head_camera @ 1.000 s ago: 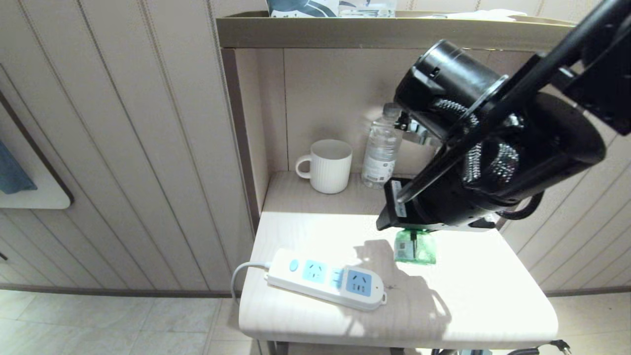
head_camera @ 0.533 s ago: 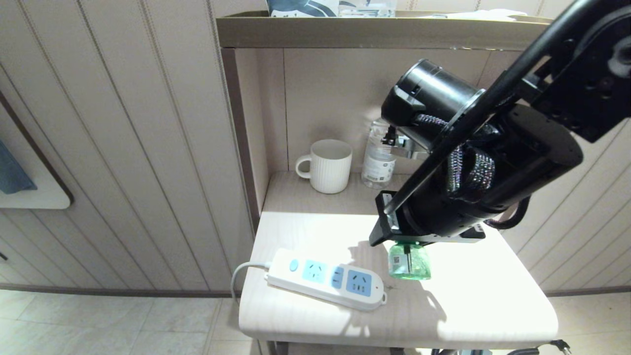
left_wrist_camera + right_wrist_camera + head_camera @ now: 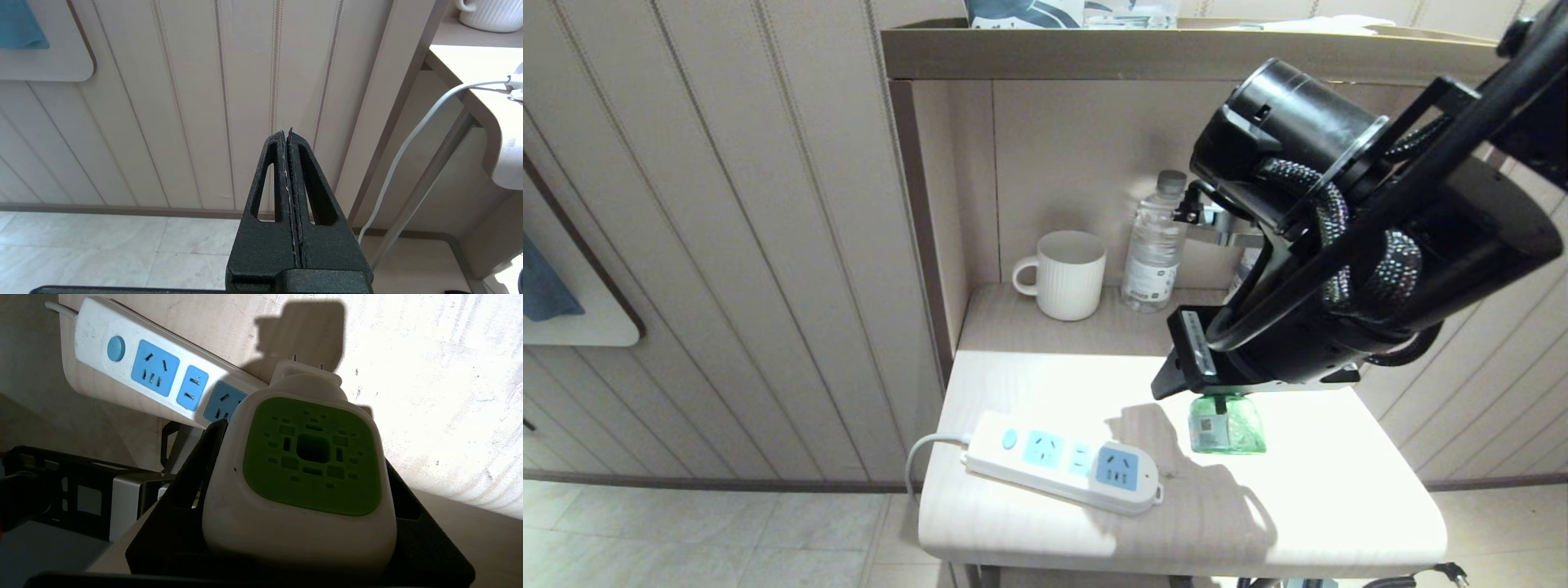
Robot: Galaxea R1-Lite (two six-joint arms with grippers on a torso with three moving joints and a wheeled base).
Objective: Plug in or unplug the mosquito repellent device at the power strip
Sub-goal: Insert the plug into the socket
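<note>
You are carrying small white-and-green mosquito repellent device point(image 3: 302, 473), right gripper point(image 3: 1217, 390) jaws clamped on its plug head, centre-right in head view, above table point(image 3: 1307, 506). Long white power strip point(image 3: 1062, 472) lying lower centre. Point prongs squarely at free light-blue socket, then press straight. Left gripper point(image 3: 289, 139) jaws closed, idle.

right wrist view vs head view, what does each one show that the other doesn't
Only the right wrist view shows the mosquito repellent device's green vented face, its bare prongs, and the right gripper clamped on its white head. Only the head view shows the mug, the water bottle, the shelf and the device's green bottle hanging under the arm. Both show the power strip with nothing plugged in, on the pale table.
</note>
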